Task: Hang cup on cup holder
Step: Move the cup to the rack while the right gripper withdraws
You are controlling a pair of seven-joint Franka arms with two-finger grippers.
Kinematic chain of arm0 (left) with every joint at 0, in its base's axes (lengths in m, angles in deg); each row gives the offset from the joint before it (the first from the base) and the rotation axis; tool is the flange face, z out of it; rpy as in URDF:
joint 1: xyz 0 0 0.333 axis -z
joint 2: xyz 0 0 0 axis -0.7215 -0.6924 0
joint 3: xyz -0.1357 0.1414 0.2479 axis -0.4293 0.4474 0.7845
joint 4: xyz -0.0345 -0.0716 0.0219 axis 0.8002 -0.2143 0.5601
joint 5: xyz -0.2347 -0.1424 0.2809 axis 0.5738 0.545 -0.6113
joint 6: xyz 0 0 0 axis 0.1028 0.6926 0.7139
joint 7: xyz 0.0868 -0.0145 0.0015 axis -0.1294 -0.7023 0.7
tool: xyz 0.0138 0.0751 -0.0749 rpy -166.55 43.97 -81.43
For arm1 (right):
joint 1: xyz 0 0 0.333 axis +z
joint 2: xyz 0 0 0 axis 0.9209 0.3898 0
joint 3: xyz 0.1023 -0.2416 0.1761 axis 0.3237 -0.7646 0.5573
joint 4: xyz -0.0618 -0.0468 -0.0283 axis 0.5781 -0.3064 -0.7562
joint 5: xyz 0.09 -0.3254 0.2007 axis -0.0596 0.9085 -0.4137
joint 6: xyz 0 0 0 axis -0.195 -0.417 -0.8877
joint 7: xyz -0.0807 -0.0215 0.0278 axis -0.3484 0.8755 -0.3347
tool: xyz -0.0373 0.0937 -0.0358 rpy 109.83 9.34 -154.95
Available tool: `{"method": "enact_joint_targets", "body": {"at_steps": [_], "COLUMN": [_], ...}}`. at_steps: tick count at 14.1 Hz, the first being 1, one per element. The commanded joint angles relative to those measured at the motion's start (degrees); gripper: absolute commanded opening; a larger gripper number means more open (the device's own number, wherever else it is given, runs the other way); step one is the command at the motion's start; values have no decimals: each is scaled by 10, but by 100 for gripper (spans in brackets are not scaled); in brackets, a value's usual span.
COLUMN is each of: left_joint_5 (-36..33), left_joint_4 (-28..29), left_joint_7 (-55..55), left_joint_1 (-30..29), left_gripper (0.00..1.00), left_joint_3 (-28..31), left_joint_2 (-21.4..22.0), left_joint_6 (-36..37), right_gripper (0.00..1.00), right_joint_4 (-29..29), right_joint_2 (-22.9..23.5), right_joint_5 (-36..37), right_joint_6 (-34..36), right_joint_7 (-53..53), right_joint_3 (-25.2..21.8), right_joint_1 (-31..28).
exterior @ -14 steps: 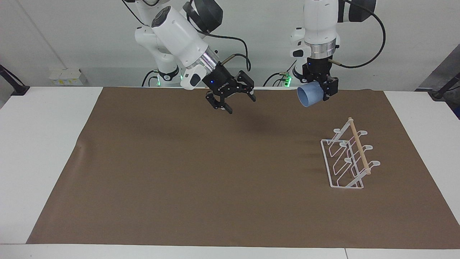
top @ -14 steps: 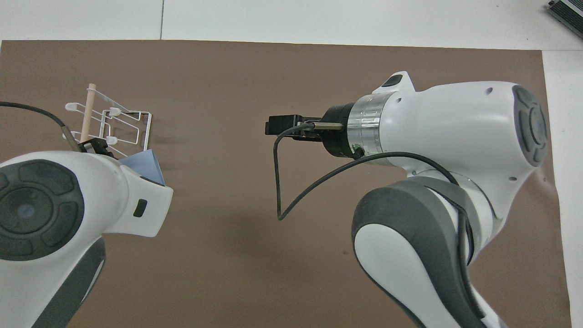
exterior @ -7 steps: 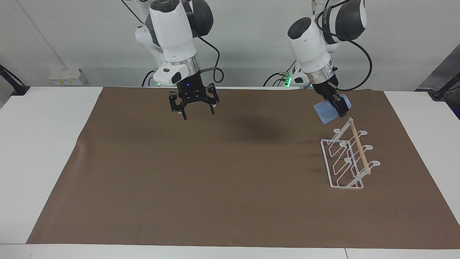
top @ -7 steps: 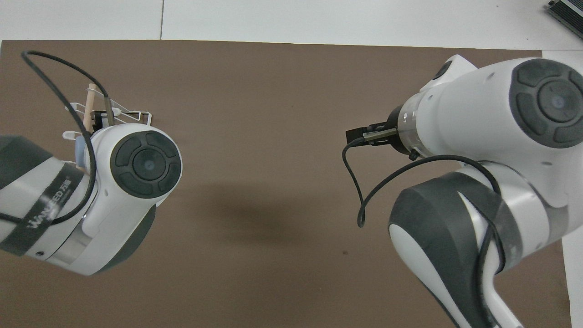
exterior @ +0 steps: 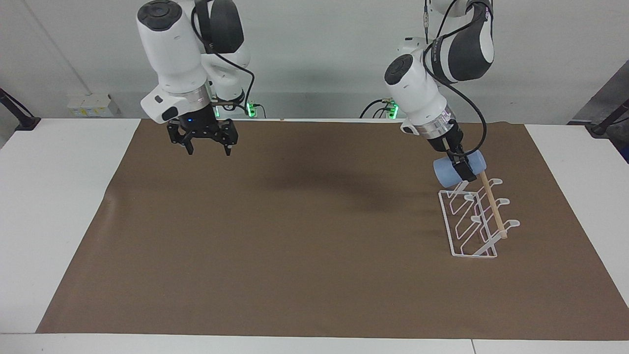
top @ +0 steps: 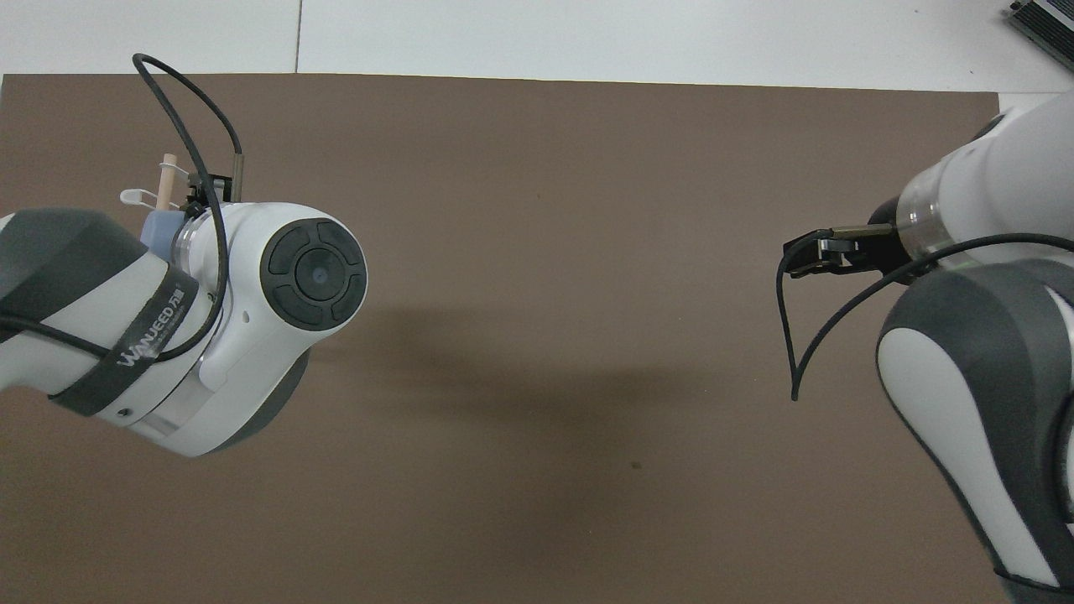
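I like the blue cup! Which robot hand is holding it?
The left gripper, on the arm above the white wire cup holder, is shut on the small light blue plastic cup. The right gripper hangs open and empty over the brown mat.

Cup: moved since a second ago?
Yes. The cup, shut in the left gripper, has come down from above the mat's robot-side edge to the robot-side end of the cup holder.
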Motion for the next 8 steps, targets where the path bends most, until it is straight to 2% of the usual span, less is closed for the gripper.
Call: {"method": "enact_joint_targets", "body": {"at_steps": [1, 3, 6, 8], "left_joint_5": [-22, -35, -70, -70], "left_joint_4": [15, 18, 16, 2], "left_joint_7": [-7, -5, -6, -2], "left_joint_1": [-34, -66, -73, -97], "left_gripper": [0, 0, 0, 0], "left_joint_3": [0, 0, 0, 1], "left_joint_2": [-4, -9, -22, -57], "left_joint_6": [-67, -114, -147, -165], "right_gripper": [100, 100, 100, 100], "right_joint_4": [39, 51, 50, 48], "right_joint_2": [-23, -27, -27, -27], "right_joint_5": [-5, -21, -24, -24], "right_joint_6": [-1, -6, -9, -9], "right_joint_7": [-22, -42, -54, -52], "right_joint_3": [7, 6, -1, -4], "right_joint_1": [-33, -56, -67, -67]}}
